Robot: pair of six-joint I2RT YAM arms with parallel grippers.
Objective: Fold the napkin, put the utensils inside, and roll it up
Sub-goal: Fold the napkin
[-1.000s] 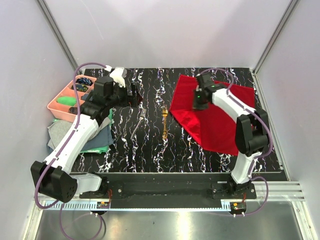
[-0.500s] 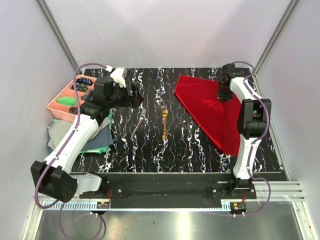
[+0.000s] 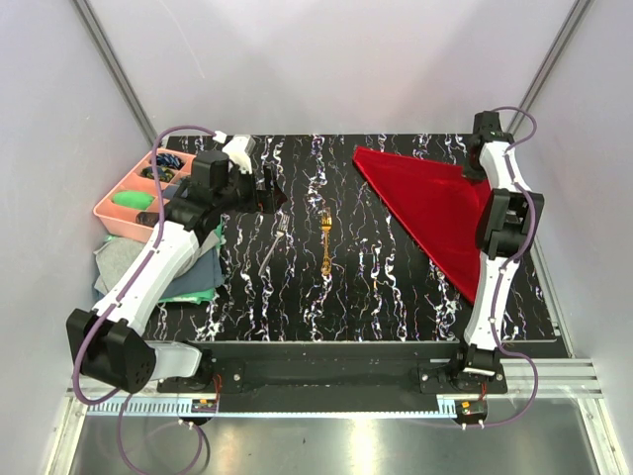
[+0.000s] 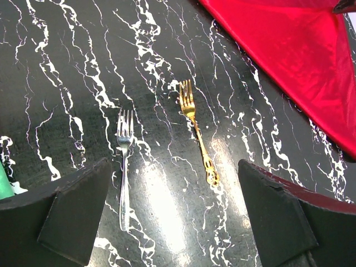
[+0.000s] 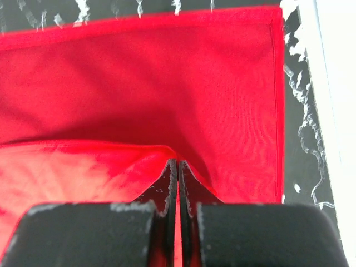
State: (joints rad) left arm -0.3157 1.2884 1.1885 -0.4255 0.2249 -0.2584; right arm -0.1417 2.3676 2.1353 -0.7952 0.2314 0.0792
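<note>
Napkin being folded to a triangle; forks not yet placed, rolling not begun
Right gripper [image 5: 177,183], jaws pinched on a napkin [image 3: 435,203] corner, holds it over the cloth's far right corner; silver fork [image 4: 123,167] and gold fork [image 4: 196,130] lie bare left of the napkin, under the wide-open, empty left gripper [image 4: 172,217]

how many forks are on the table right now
2. The silver fork lies on the left; the gold fork lies to its right, nearer the red napkin. None looks hidden, though the napkin could cover something.
</note>
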